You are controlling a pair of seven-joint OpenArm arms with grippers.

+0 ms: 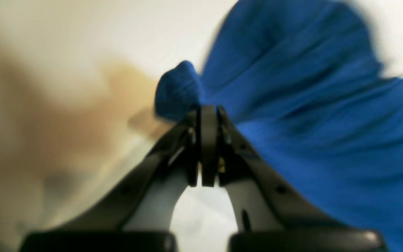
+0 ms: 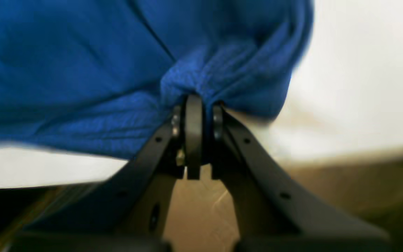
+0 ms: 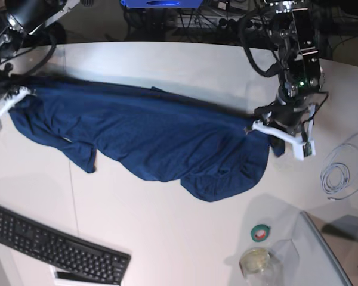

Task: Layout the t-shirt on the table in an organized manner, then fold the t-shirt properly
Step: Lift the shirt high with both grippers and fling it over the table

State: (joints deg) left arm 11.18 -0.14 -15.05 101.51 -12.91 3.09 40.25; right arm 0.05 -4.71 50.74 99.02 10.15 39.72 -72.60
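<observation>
The dark blue t-shirt is stretched across the white table, pulled taut along its far edge and sagging in folds toward the front. My left gripper is shut on the shirt's right end; in the left wrist view a bunched knob of t-shirt sits pinched in the closed gripper. At the left table edge my right gripper is shut on the other end. The right wrist view shows t-shirt fabric gathered into the closed gripper. Both wrist views are blurred.
A black keyboard lies at the front left. A green tape roll and a clear round container sit at the front right, beside a clear sheet. A coiled white cable lies right of the left arm.
</observation>
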